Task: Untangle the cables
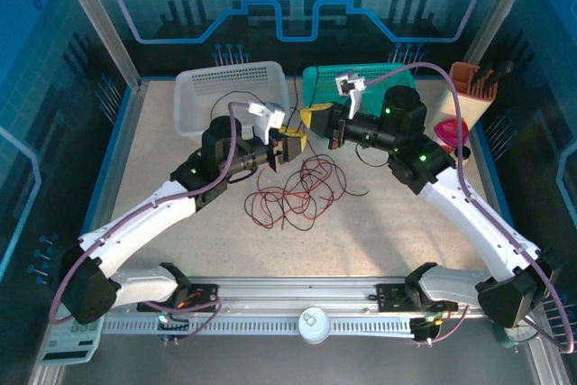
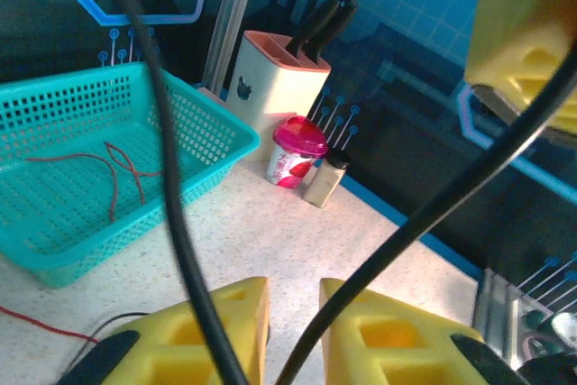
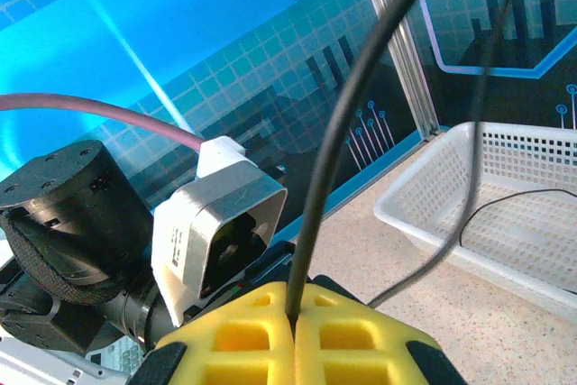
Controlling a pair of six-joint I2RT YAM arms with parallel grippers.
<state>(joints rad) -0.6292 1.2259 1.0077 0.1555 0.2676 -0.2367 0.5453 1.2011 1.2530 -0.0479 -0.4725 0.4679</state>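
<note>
The thin red and black cables (image 1: 297,191) lie in a loose, curly tangle on the speckled beige tabletop (image 1: 158,160), beneath and slightly nearward of both sets of jaws, which hang close together above the heap. One black strand (image 3: 311,214) runs up into the right gripper (image 3: 293,324). Its yellow fingers are pressed flat together, with the strand coming out of the seam between them (a firm pinch, by the look of it).

In the left wrist view that strand seems to slant down from the right gripper's yellow finger into the left gripper (image 2: 295,295). The left jaws stand a narrow slit apart. The strand inside is thinner than the slit, and from this angle I cannot tell whether either pad touches it. A second black run crosses in front of the left-hand finger.

I judge these wires to be very light, limp and a little springy, so they will hold their curls. Their smooth insulation will probably slide through a loose pinch. Pulling hard would likely tighten the crossings, so the better hold is on a free run near an end, drawn out slowly.

Beyond the left jaws sits a teal mesh plastic basket (image 2: 81,87) with a red wire (image 2: 113,178) in it. Beyond the right jaws is a white mesh plastic basket (image 3: 541,155) holding a black wire (image 3: 505,200).
</note>
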